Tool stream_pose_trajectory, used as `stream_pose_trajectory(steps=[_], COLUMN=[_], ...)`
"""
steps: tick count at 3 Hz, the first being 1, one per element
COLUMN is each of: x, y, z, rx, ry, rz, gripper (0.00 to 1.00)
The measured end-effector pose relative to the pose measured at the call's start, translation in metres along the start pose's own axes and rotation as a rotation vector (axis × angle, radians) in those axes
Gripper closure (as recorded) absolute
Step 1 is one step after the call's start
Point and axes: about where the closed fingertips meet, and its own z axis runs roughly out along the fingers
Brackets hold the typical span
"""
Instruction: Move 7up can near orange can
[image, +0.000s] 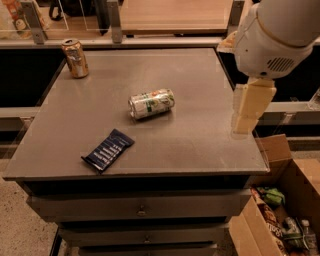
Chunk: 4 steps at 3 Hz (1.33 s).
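The 7up can (151, 103) lies on its side near the middle of the grey table (200, 145), silvery-white with green print and a red-orange spot. The orange can (75, 58) stands upright at the table's far left corner, well apart from the 7up can. My gripper (245, 124) hangs cream-coloured from the white arm (277, 35) over the table's right edge, to the right of the 7up can and apart from it. It holds nothing that I can see.
A dark blue snack packet (108, 150) lies flat near the table's front left. An open cardboard box (282, 210) with items stands on the floor at the right. Drawers (142, 210) are below the tabletop. A railing (115, 22) runs behind.
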Motion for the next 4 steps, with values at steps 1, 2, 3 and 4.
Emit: stream_pose_trajectory(steps=[1, 2, 3, 4], x=[-0.031, -0.046, -0.05, -0.062], y=[-0.02, -0.047, -0.072, -0.086], z=[0.033, 0.065, 0.09, 0.119], rx=[-0.004, 0.001, -0.001, -0.019], ry=[0.006, 0.031, 0.052, 0.079], rz=[-0.074, -0.099, -0.098, -0.127], gripper=[0.0, 0.0, 0.0, 0.0])
